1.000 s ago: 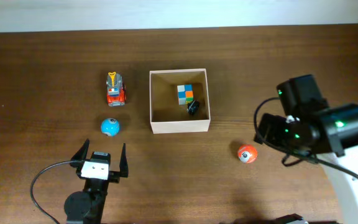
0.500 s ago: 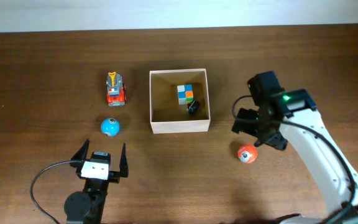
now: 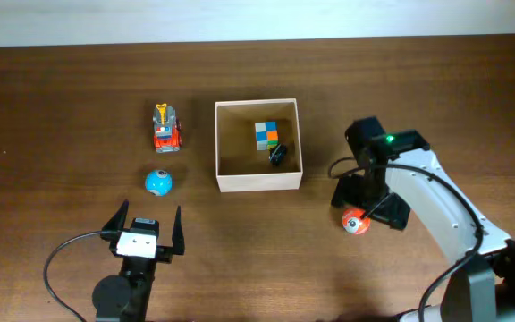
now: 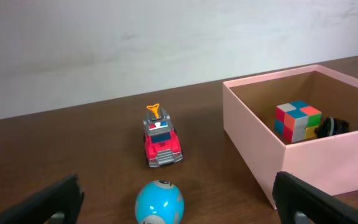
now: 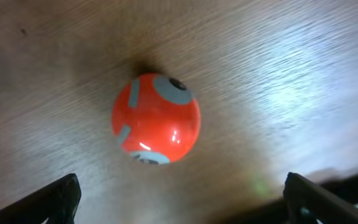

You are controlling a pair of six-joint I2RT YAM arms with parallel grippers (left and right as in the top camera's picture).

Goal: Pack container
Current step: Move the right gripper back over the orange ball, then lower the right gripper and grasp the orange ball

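The container is a square cream-walled box at the table's middle, also in the left wrist view. It holds a colourful cube and a small black thing. An orange ball lies right of it, large in the right wrist view. My right gripper is open, right above the orange ball, its fingertips wide apart. My left gripper is open and empty, just short of a blue ball.
A red toy truck stands left of the container, beyond the blue ball. A pale wall runs along the table's far edge.
My right arm has swung left and down from the right side to right over the orange ball. The left arm and all toys have not moved.
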